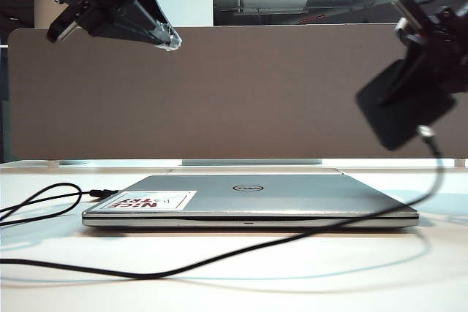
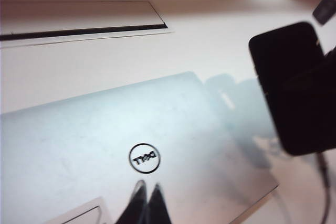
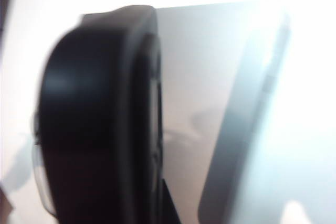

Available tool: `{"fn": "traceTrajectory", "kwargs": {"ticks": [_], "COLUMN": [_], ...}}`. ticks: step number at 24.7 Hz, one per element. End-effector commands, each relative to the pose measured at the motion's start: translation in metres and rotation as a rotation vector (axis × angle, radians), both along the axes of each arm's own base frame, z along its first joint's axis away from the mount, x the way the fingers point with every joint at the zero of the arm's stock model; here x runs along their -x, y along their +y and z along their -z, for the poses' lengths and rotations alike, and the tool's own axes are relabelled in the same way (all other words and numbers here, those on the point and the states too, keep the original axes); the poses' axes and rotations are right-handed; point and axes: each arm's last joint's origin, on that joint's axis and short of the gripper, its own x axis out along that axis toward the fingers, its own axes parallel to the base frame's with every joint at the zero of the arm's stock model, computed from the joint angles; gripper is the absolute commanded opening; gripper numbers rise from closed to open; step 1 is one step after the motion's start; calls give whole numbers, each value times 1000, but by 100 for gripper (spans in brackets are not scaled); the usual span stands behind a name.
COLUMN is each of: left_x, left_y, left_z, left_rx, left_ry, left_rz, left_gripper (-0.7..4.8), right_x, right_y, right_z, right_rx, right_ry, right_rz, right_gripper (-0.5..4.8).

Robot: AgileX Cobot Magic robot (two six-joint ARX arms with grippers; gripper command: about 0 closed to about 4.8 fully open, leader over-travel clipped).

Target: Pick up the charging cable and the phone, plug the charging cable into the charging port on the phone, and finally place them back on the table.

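I am looking across the table (image 1: 234,275), its white top filling the lower frame, with the grey-brown divider panel (image 1: 234,93) standing behind it. At the centre the closed silver laptop (image 1: 248,199) is lying flat, a red-lettered sticker (image 1: 150,200) at its seven o'clock corner and a second thin black cord (image 1: 44,202) looping away at nine o'clock.

At three o'clock in the exterior view, my right gripper (image 1: 431,49) is holding the phone (image 1: 402,107) up off the table, tilted with its lower edge facing down — a pose that, I judge, is keeping the port end free. The right wrist view is showing the phone edge-on, dark and blurred close to the lens, so I am reading the pinch on the phone from the exterior view and from the left wrist view, where the slab (image 2: 294,85) is hanging beside the laptop.

The charging cable (image 1: 219,253) is running from the phone's lower edge, sagging across the table in front of the laptop; its connector (image 1: 425,131) is sitting at the port, seemingly plugged in.

At eleven o'clock my left gripper (image 1: 170,39) is hovering high, fingers (image 2: 143,203) pressed together on nothing — by my reading, only the set-down is left.
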Motion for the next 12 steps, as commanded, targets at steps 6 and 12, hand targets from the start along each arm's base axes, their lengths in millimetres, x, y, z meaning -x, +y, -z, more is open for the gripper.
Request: {"fn": "traceTrajectory", "kwargs": {"ticks": [6, 12], "left_x": [-5, -8], "left_y": [8, 12], "left_z": [-14, -31], "left_rx": [-85, -83], "left_ry": [-12, -40], "left_rz": [-6, -20], "left_gripper": [-6, -6], "right_x": [4, -5], "right_y": [-21, -22], "right_z": [6, 33], "right_rx": [20, 16], "right_ry": [66, 173], "right_rz": [22, 5], "right_gripper": [-5, -5]}}
